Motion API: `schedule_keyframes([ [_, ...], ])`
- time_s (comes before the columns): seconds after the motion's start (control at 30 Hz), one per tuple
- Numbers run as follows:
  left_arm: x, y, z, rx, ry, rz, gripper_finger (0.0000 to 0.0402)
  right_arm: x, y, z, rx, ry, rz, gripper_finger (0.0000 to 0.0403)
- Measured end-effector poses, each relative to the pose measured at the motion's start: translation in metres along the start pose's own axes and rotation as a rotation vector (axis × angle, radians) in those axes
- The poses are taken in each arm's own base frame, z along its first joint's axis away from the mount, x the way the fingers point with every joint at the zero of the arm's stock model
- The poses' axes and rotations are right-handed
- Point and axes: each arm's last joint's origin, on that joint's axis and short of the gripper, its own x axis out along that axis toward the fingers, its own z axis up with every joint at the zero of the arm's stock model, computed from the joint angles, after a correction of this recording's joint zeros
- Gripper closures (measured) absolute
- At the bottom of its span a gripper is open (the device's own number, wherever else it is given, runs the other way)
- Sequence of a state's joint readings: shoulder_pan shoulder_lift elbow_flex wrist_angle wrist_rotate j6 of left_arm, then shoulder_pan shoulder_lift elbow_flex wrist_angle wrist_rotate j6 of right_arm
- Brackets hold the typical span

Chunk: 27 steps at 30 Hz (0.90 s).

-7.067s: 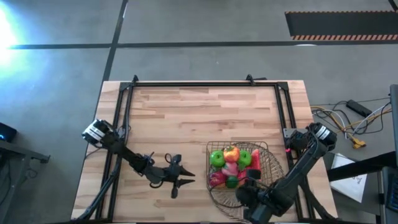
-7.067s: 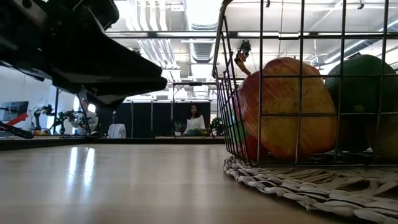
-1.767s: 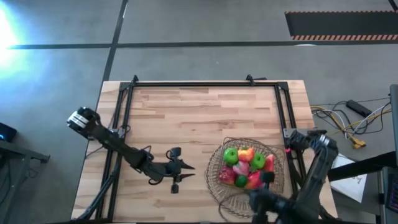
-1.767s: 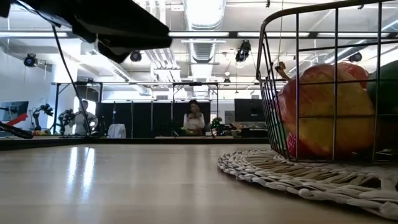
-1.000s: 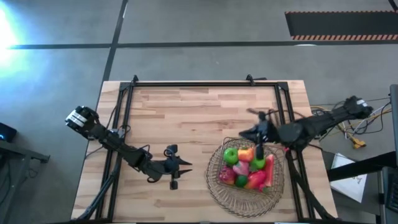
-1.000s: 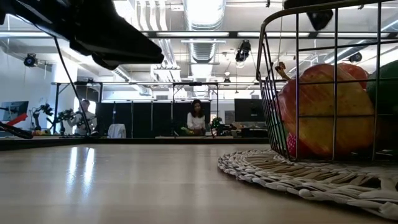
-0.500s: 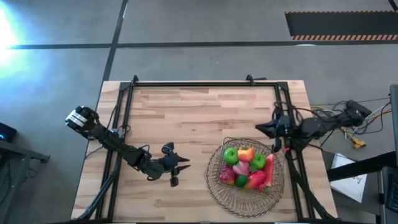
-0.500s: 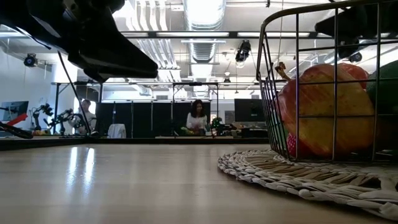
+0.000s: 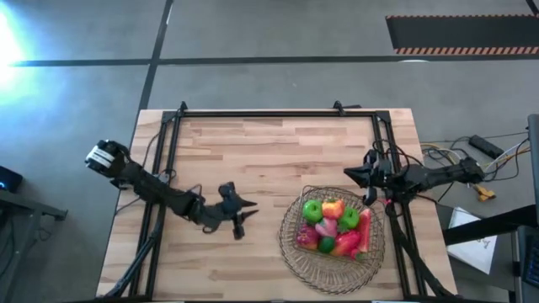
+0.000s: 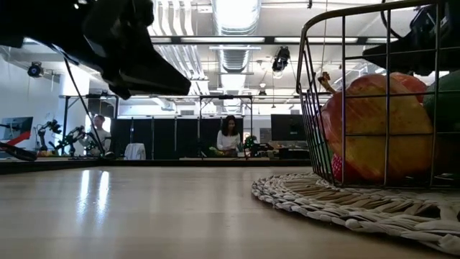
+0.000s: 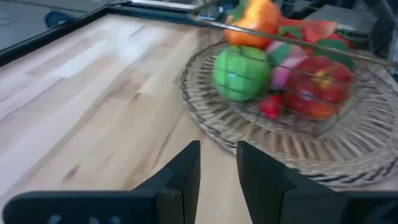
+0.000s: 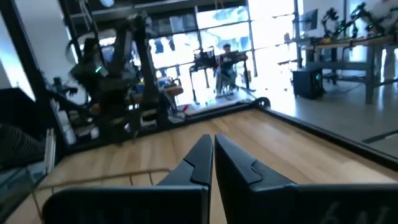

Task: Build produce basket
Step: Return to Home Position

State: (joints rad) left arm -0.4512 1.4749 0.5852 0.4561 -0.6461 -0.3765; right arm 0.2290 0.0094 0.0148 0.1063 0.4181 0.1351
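- Your left fingers [image 11: 184,177] stand a little apart with nothing between them, held off the worktop [image 9: 253,143] about midway between its front and back, just left of the mat [image 9: 328,271].
- Your right fingers [image 12: 200,160] are pressed together and empty, by the worktop's right rail [image 9: 381,143], just beyond the far side of the basket [image 10: 343,43].
- You have one basket on one mat, at the worktop's right front, and all the produce [image 9: 333,225] lies inside it.
- From above you can count three green round pieces [image 9: 312,210], one orange piece [image 9: 333,207] and one long red piece [image 9: 365,221] by the right wall. The pink and red ones sit too close together to count.
- One small red berry [image 11: 270,107] shows low against the wires.
- The right arm lies across the black rail, cables [image 9: 459,156] trail on the floor beside it, and at least two people are far back in the room.
- The basket is thin copper-coloured wire in an open grid with sloping sides. The mat is flat, round woven straw, and the worktop is pale wood strips.
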Motion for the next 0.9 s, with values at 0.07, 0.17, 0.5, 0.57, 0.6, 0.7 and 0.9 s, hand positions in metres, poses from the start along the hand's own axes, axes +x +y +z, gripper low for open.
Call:
schedule_keyframes([
  [0.07, -0.003, 0.017, 0.0, -0.016, 0.008, -0.001, 0.0314, 0.0, 0.0, 0.0, -0.001, -0.001, 0.022, 0.0394],
  [0.17, -0.01, 0.044, 0.003, -0.048, -0.001, -0.017, 0.0317, 0.0, -0.001, 0.0, -0.012, -0.003, 0.042, 0.0394],
  [0.5, -0.047, 0.11, 0.004, -0.047, -0.134, -0.008, 0.0377, 0.002, -0.006, -0.004, -0.056, 0.04, 0.006, 0.0394],
  [0.57, -0.055, 0.116, 0.0, -0.034, -0.156, -0.023, 0.0387, 0.002, -0.007, -0.004, -0.066, 0.042, 0.0, 0.0394],
  [0.6, -0.06, 0.12, -0.004, -0.034, -0.164, -0.04, 0.0391, 0.002, -0.007, -0.004, -0.067, 0.044, 0.002, 0.0394],
  [0.7, -0.07, 0.128, -0.014, -0.05, -0.2, -0.071, 0.04, 0.002, -0.006, -0.005, -0.068, 0.059, 0.052, 0.0394],
  [0.9, -0.085, 0.139, -0.031, -0.076, -0.279, -0.069, 0.04, 0.003, -0.005, -0.007, -0.072, 0.076, 0.081, 0.0394],
])
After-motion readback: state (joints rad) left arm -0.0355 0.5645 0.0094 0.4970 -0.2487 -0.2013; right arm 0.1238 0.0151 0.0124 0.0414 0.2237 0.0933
